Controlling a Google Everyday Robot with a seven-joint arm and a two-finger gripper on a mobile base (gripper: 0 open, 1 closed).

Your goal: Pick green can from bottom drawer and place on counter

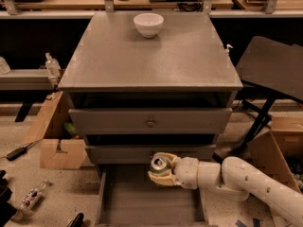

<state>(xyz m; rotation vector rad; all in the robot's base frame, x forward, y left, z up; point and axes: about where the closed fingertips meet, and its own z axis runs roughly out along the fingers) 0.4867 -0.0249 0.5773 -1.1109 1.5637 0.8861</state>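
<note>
**Item: green can, held in claw above open bottom drawer**

- Claw (159, 168): cream-coloured, lower centre of the frame, fingers pinching the can from both sides. Its white arm (246, 181) enters from the lower right corner.
- Can (157, 163): green and white, shiny silver top facing the camera. It sits in the claw over the rear part of the drawer, just below the front of the drawer above. It is clear of the drawer floor.
- Bottom drawer (142, 202): pulled out, bottom centre, flat grey floor with low side walls.
- Surface (151, 60): grey cabinet top, centre of the frame, well apart from the can.
- White bowl (148, 24): upright on the surface, near its far edge, upper centre.
- Cardboard box (59, 150): on the ground, left of the cabinet.
</note>
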